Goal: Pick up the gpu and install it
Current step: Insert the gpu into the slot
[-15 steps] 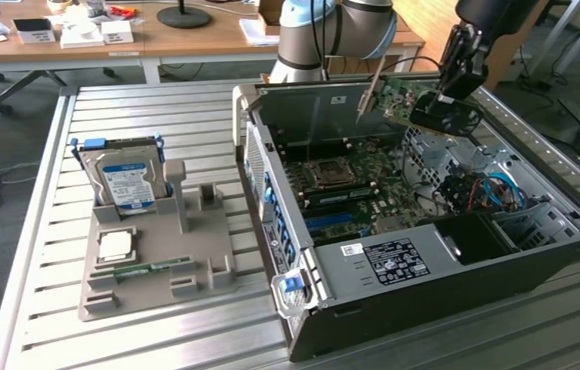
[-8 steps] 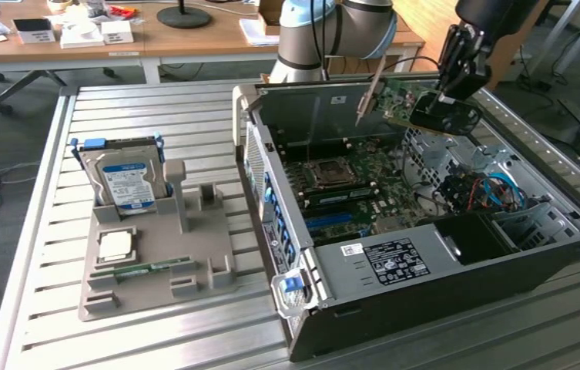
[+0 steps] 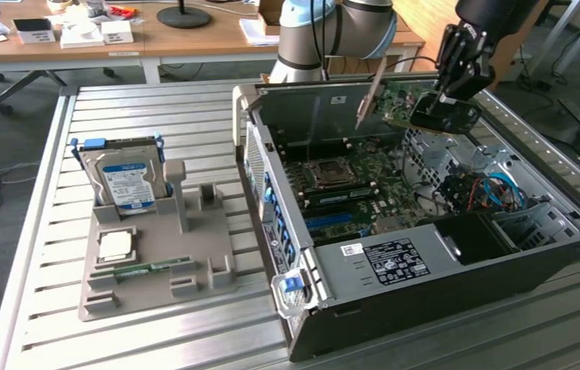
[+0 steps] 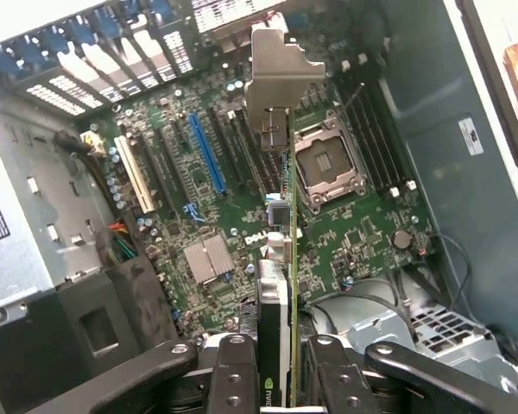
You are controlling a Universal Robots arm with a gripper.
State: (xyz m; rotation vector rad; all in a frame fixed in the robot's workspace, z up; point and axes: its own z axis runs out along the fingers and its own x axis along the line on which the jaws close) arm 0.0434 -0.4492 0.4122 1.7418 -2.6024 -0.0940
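Claw: we see the gripper (image 4: 281, 375) clamped on the gpu (image 3: 400, 99), with its fingers (image 4: 233, 371) on both faces of the card.
Hard to make out: the wrist view shows the card edge-on, so we cannot read its faces.
Gpu place: held in the air over the open computer case (image 3: 424, 308), clear of the motherboard (image 3: 367, 181).
Case contents: motherboard, bare CPU socket (image 4: 328, 164), blue slot (image 4: 207, 155), blue cables (image 3: 490, 189).
Grey tray (image 3: 202, 270): hard drive (image 3: 125, 181) upright; RAM stick (image 3: 151, 267) standing on its long edge.
Gpu look: green board, pale metal bracket (image 4: 281, 69).
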